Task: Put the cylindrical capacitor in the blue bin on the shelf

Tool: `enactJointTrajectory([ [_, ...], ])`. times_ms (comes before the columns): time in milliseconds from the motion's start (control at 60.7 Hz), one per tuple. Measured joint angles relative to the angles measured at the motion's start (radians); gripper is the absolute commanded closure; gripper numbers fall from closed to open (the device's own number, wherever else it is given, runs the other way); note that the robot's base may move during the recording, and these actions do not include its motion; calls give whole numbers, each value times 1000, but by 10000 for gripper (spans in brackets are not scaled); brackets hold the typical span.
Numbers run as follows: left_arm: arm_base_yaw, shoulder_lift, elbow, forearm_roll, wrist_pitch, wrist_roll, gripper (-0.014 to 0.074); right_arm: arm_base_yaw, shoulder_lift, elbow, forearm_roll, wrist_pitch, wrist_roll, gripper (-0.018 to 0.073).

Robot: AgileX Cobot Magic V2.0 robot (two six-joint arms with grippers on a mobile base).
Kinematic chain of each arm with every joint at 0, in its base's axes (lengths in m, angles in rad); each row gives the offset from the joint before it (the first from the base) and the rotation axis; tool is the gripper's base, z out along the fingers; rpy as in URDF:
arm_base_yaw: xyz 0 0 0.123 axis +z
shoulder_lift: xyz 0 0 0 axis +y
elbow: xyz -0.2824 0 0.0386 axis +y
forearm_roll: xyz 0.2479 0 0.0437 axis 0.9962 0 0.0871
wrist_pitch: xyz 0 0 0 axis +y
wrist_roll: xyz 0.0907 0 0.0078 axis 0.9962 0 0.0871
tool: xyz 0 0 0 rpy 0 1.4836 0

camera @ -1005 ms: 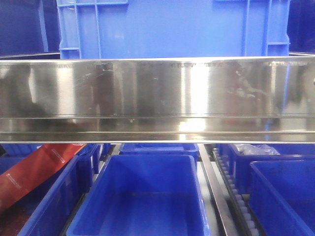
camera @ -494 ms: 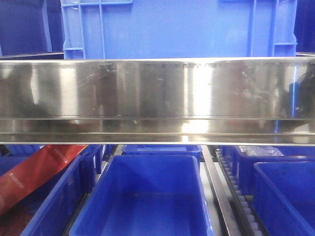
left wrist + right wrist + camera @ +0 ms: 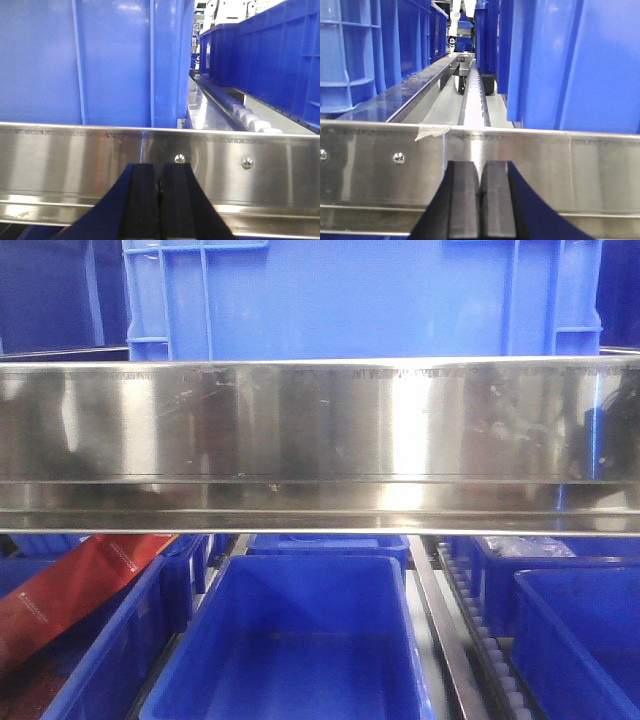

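The shelf's shiny steel front rail (image 3: pixel 320 440) spans the front view. A large blue bin (image 3: pixel 360 300) stands on the tier above it, and an empty blue bin (image 3: pixel 300 640) sits on the tier below. My left gripper (image 3: pixel 160 170) is shut and empty, facing the rail (image 3: pixel 250 150) just below a blue bin (image 3: pixel 100 60). My right gripper (image 3: pixel 481 167) is shut and empty, facing the rail (image 3: pixel 545 165) in front of a roller track (image 3: pixel 472 95). No capacitor shows in any view. Neither gripper shows in the front view.
A red packet (image 3: pixel 70 590) lies in the lower left bin. More blue bins (image 3: pixel 580 640) stand at the lower right beside a roller track (image 3: pixel 490 650). Blue bins line both sides of the tier in the right wrist view (image 3: pixel 570 60).
The front view shifted slightly, so the bins and rail sit a little further right in the picture. Nothing was taken hold of or let go.
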Motion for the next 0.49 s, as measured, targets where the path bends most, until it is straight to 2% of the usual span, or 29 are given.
enactJointTrajectory([
  [494, 0, 0, 0, 0, 0, 0, 707, 0, 0, 0, 0, 0, 0, 722],
])
